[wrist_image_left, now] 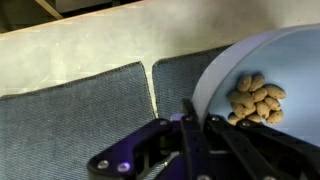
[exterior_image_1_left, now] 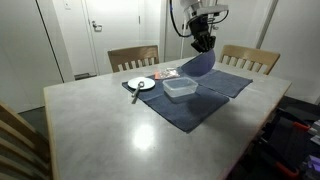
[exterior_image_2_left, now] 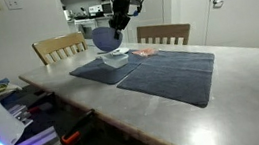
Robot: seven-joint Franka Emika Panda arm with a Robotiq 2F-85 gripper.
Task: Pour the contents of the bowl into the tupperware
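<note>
While the single gripper [wrist_image_left: 190, 125] is pinching the rim of the one bowl [wrist_image_left: 285, 60], a small heap of nuts [wrist_image_left: 255, 98] is lying inside it. In an exterior view, two dark cloths [exterior_image_1_left: 190, 108] are lying on the table [exterior_image_1_left: 90, 130]. One tupperware [exterior_image_1_left: 180, 88] is sitting on them, with the lifted bowl at its one o'clock, one white plate [exterior_image_1_left: 142, 84] at its nine o'clock and two chairs [exterior_image_1_left: 133, 57] behind.

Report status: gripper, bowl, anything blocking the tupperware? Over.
Gripper shut on bowl rim. Bowl lifted, tilted, nuts inside. Tupperware on dark mat, near bowl. White plate beside tupperware, apart, not blocking.
</note>
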